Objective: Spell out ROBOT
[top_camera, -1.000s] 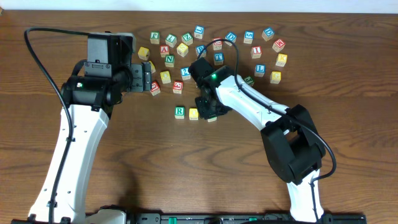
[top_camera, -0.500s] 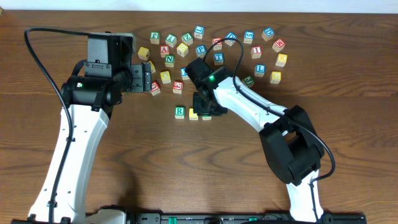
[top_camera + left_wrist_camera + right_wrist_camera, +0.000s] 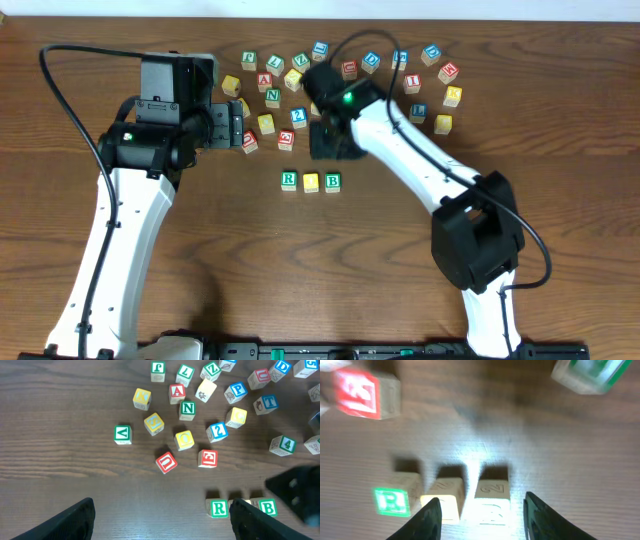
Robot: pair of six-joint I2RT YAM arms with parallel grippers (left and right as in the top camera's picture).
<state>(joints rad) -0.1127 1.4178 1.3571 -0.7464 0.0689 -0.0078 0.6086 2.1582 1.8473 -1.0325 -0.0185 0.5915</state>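
Observation:
Three blocks stand in a row on the table: a green R block, a yellow block and a green B block. They also show in the left wrist view as R and B, and in the right wrist view as R, yellow and B. My right gripper is open and empty, lifted just behind the B block. My left gripper is open and empty at the left of the loose letter blocks.
Several loose letter blocks lie scattered across the back of the table, from a green one at the left to a yellow one at the right. A red block lies behind the row.
My right gripper has let go of the B block at the right end of the row and drawn back, up and away from it. The left arm has not moved.

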